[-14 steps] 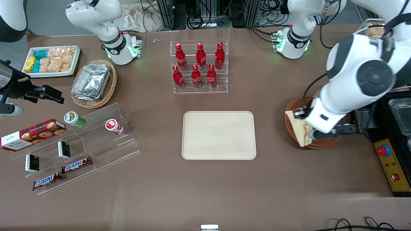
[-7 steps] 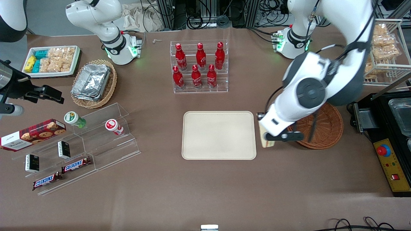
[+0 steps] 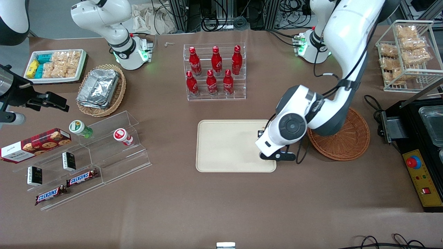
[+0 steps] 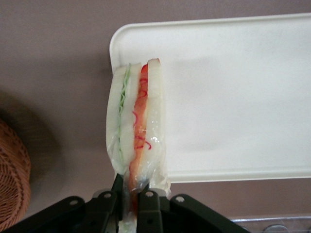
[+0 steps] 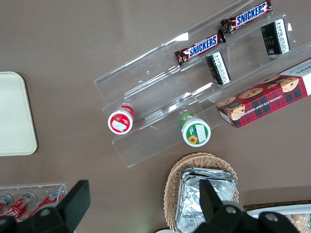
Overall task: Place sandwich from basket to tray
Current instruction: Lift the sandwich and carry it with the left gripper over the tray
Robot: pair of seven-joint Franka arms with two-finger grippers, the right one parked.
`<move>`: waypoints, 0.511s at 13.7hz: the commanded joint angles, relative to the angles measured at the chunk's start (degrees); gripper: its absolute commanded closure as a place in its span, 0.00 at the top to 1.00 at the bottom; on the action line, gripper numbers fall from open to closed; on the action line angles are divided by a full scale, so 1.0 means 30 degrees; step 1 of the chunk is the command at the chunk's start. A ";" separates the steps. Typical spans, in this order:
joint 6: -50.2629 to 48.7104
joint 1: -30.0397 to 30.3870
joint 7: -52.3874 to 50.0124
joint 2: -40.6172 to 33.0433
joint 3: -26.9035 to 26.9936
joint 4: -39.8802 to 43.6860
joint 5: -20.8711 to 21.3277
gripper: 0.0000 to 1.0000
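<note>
The triangular white-bread sandwich with red and green filling (image 4: 137, 126) was held clamped between the closed jaws of the left arm's gripper (image 4: 130, 194). It had been carried out of the round reddish-brown wicker basket (image 3: 349, 138), now empty. It was hanging over the cream rectangular tray's (image 3: 225, 145) basket-side edge; only lowering and release were judged left.

Probably lab: bench-mounted robot arms (image 3: 114, 31), cables (image 3: 225, 17).

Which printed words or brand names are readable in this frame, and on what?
"SNICKERS": two bars on the clear stand.
Red cookie box: no readable words.
Red bottles' script: too small to read.
Sandwich in the shut gripper over the tray: no text.
</note>
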 commanded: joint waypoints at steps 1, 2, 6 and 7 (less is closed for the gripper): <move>0.0504 -0.0166 -0.0433 0.0608 0.0043 -0.0144 0.0404 0.00; 0.0651 -0.0166 -0.0433 0.0842 0.0043 -0.0145 0.0404 0.00; 0.0915 -0.0196 -0.0433 0.1518 0.0044 -0.0145 0.0956 0.00; 0.0916 -0.0196 -0.0462 0.1577 0.0043 -0.0145 0.1077 0.00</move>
